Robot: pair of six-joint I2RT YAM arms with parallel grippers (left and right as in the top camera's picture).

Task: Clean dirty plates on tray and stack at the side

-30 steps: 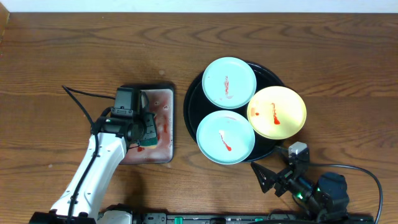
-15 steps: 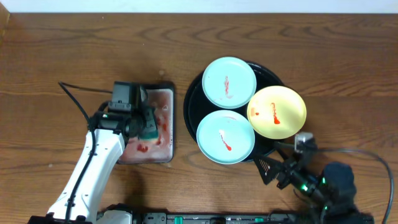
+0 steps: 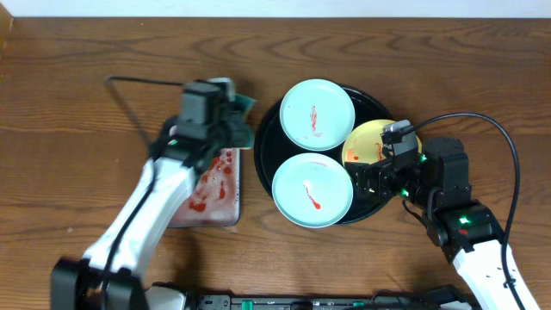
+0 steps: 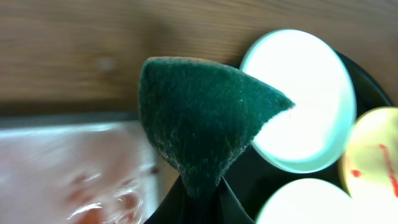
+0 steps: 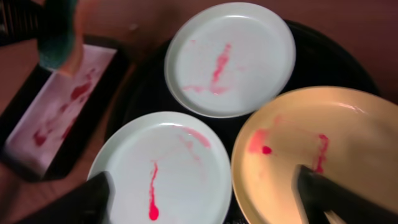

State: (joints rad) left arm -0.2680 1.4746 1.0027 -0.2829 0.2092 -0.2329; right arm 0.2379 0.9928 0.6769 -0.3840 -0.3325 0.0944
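Three plates lie on the round black tray point(image 3: 267, 142), each with a red smear: a pale blue one point(image 3: 317, 114) at the back, a pale blue one point(image 3: 312, 190) in front, and a yellow one point(image 3: 372, 142) at the right, partly hidden by my right arm. My left gripper point(image 4: 199, 202) is shut on a green sponge point(image 4: 199, 118), held in the air by the tray's back left rim, beside the back blue plate point(image 4: 305, 93). My right gripper point(image 5: 211, 199) is open above the front blue plate point(image 5: 161, 168) and the yellow plate point(image 5: 311, 162), holding nothing.
A rectangular black-rimmed tray point(image 3: 231, 185) with a pinkish, red-stained inside lies left of the round tray, under my left arm. The left arm's cable loops over the wood at the back left. Bare wooden table surrounds both trays.
My left gripper has lifted the sponge off the rectangular tray and carried it back and right, to the round tray's rim. My right arm has come from the front edge to above the plates.
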